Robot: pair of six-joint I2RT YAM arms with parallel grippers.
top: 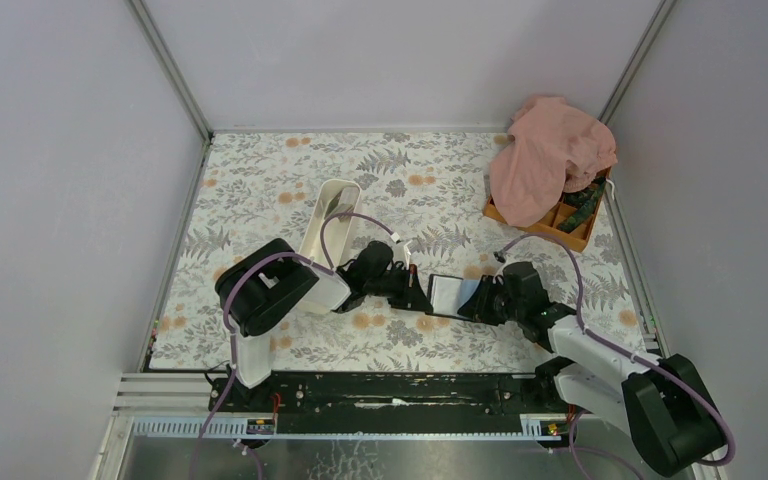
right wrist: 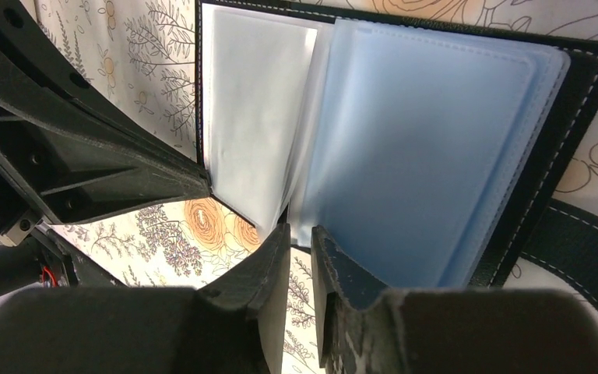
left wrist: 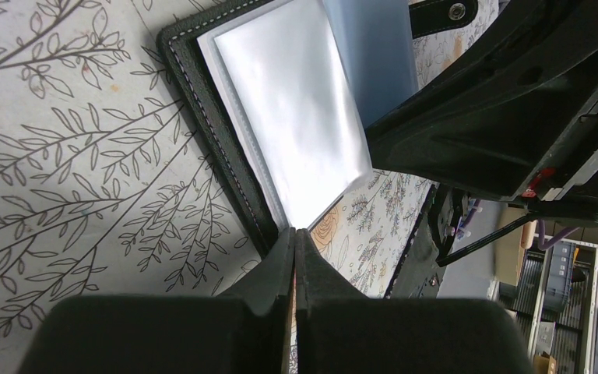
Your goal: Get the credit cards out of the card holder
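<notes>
Clear plastic sleeves [right wrist: 257,117] fan from the card holder [right wrist: 588,101]. My left gripper [left wrist: 294,238] is closed at its corner, maybe pinning it. My right gripper [right wrist: 300,234] is slightly apart: enter square to one sleeve mouth.

Top external: fixed high behind both arm bases, looking down and forward over the whole table [top: 260,180] from afar. Left wrist: just behind the left gripper [left wrist: 294,232], close on the card holder [left wrist: 288,117]; right wrist: just behind the right gripper [right wrist: 300,230], equally close, facing the opposite way. Shared by all three: the card holder and the patterned tabletop around it.
</notes>
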